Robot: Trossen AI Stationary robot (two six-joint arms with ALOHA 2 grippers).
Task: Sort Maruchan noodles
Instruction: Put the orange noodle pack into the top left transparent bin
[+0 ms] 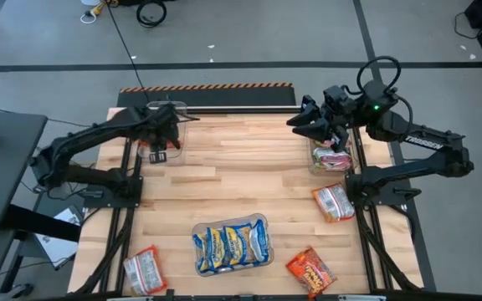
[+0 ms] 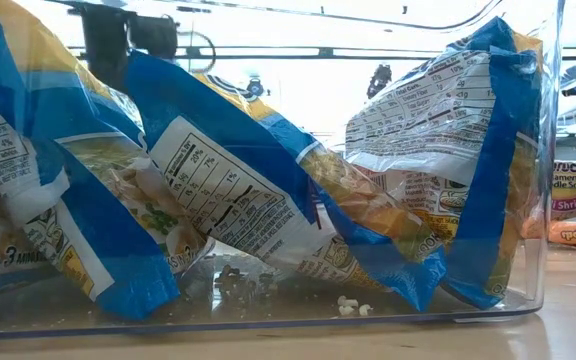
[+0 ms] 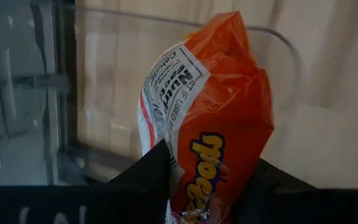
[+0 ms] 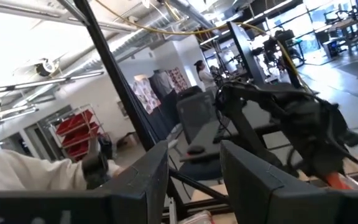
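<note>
Left gripper (image 1: 164, 134) at the table's far-left, clamped; right gripper (image 1: 304, 119) far-right, fingers seemingly parted.

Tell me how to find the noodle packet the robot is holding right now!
Look at the far left corner of the wooden table, where the left arm reaches over a clear bin. Its left gripper pinches an orange packet just above that bin. It is the only packet up in the air; the other orange packets lie on the table.
</note>
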